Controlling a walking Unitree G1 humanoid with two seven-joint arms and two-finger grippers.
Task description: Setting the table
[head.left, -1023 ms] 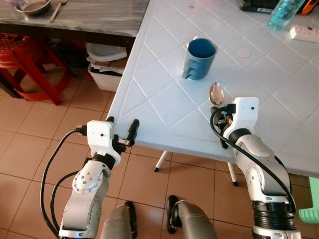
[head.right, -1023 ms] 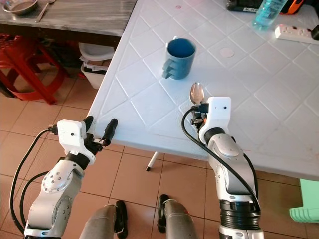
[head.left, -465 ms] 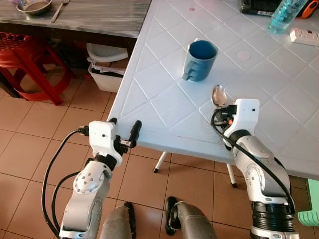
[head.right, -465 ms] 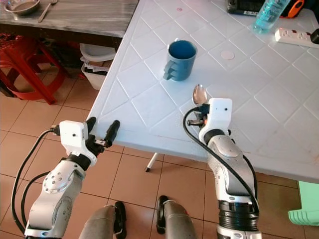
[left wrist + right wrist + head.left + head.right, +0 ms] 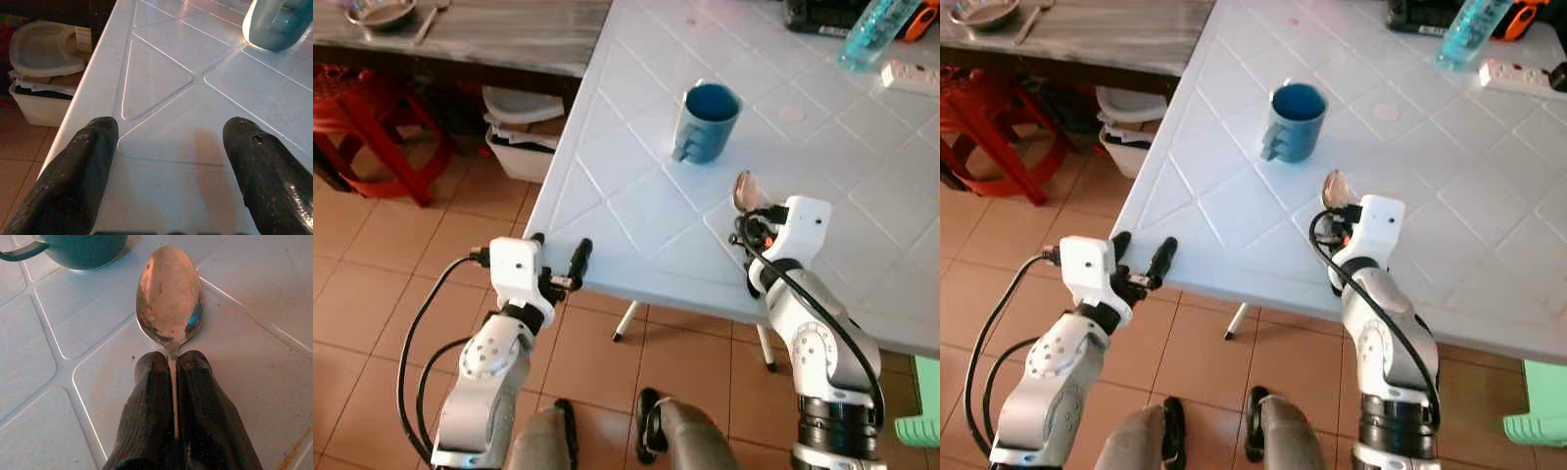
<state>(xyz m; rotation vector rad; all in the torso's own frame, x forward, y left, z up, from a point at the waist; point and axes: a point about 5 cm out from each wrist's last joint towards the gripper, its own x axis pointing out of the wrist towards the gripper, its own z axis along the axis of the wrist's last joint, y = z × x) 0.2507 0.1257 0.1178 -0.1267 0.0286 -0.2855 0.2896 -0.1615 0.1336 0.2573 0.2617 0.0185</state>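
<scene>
On the white table [image 5: 636, 211], the right gripper [image 5: 172, 377] pinched a spoon [image 5: 168, 293] near the blue mug [image 5: 707, 120]; the left gripper [image 5: 555, 260], fingers spread, hovered at the table's near-left edge.

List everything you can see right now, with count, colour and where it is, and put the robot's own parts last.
Table: one, white, ahead.
Mug: one, blue, on the table.
Spoon: one, silver, near the mug, in the right gripper.
Bottle: one, turquoise, far table edge.
Power strip: one, white, far right.
Stool: one, red, on the floor, left.
Bin: one, white, beside the table.
Left gripper: one, black, open, at the table corner.
Right gripper: one, black, shut on spoon.
</scene>
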